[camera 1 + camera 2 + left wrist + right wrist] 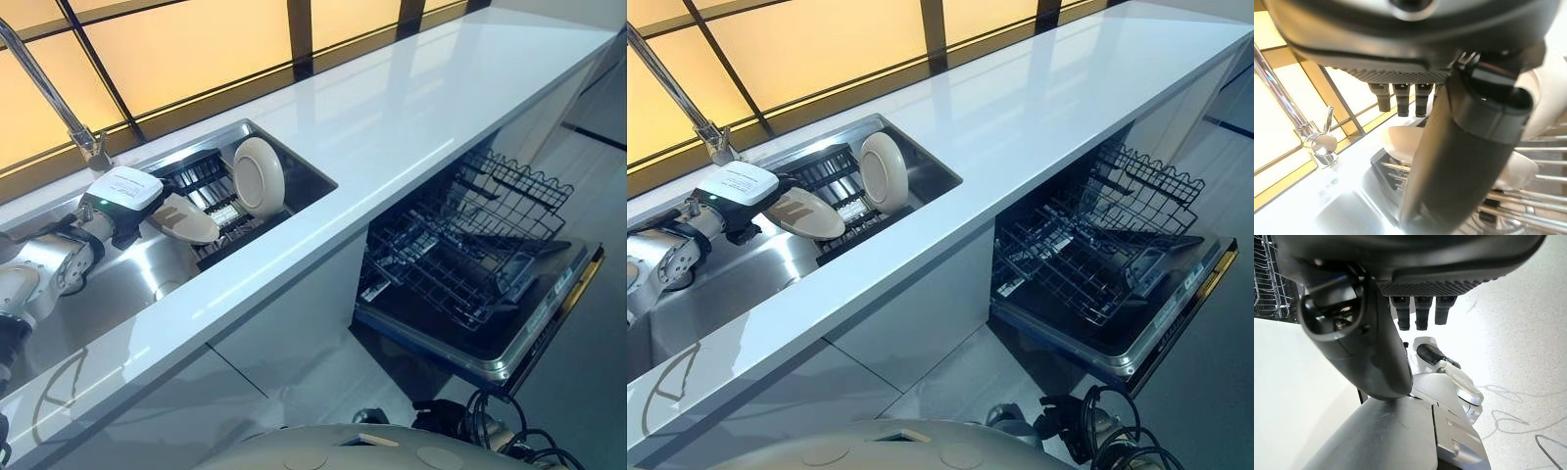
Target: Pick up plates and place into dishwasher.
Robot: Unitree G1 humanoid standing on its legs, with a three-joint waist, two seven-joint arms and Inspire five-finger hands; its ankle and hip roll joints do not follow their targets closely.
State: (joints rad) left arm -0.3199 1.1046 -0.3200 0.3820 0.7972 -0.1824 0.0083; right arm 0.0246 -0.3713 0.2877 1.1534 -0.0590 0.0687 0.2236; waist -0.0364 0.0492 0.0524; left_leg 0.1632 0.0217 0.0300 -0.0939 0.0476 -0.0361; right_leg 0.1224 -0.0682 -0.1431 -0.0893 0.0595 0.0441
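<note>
Currently left hand down in sink, reaching over dark dish rack. Fingers straight and loose in left wrist view, thumb standing apart, nothing pinched or wrapped. 2 plates in rack: 1 cream plate on edge, upright, just past the fingertips; 1 tilted plate lying low right at the hand, touching or just under it, contact hard to confirm. Same 2 pale plates past the fingers in left wrist view: lower plate beyond the fingertips, upright plate beside the thumb. Rack wires below the thumb. Faucet behind the hand, at sink's back edge; also faucet base with lever in wrist view, off to the finger side. White countertop running away from the hand toward the far end. Dishwasher door dropped open, well apart from left hand, below the counter. Wire basket pulled out over the door, no plates seen in it. Amber window panels behind sink.

Right hand seen in right wrist view, fingers straight and relaxed, thumb out to the side, holding nothing. Pale floor past the fingers, corner of dishwasher basket near the thumb side. Neither plate in right hand.
</note>
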